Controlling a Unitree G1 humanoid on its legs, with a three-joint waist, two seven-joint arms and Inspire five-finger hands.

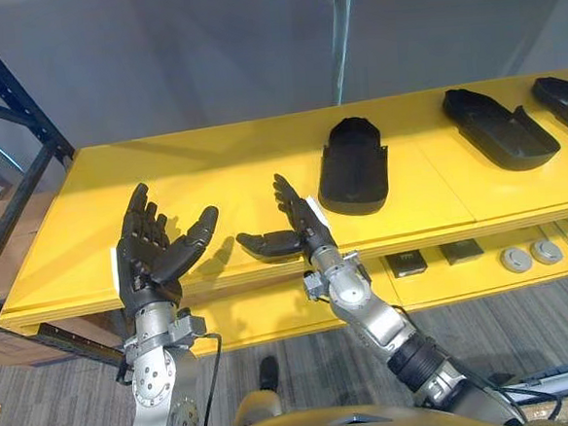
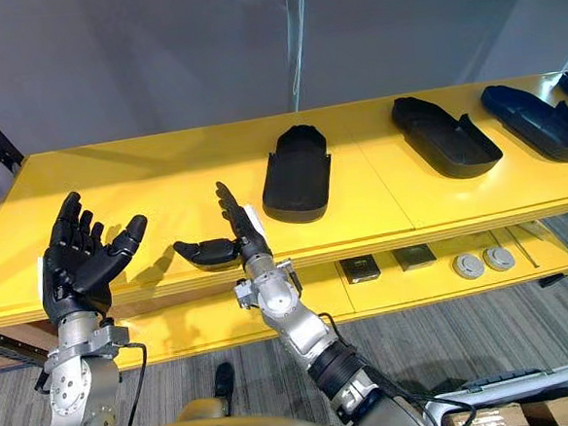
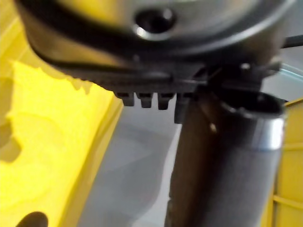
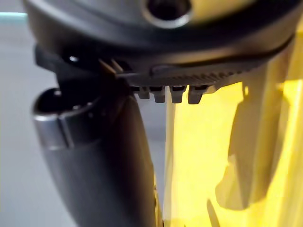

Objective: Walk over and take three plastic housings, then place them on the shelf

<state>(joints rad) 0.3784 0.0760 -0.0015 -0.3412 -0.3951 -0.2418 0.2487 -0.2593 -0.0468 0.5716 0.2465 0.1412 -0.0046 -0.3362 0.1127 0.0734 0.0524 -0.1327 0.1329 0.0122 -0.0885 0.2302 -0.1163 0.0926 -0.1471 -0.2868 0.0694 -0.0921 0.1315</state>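
Housings [image 1: 500, 125] lie on the yellow shelf [image 1: 212, 164]; left hand [image 1: 146, 257] and right hand [image 1: 308, 233] hover over the shelf's front edge, spread open, empty. I think the right hand should grip the nearest housing [image 1: 354, 164] across its sides.

Yellow shelf [image 1: 213, 169], black plastic housings [image 1: 354, 167], dark left hand [image 1: 146, 257] and right hand [image 1: 300, 236], grey wall [image 1: 205, 53], grey floor [image 1: 526, 323]

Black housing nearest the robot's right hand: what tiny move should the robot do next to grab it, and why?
Probably shift the right hand a little to its right, toward the nearest black housing. That hand is open and empty, and so is the left hand. The housing lies flat on the yellow shelf just beside the right hand, not touching it.
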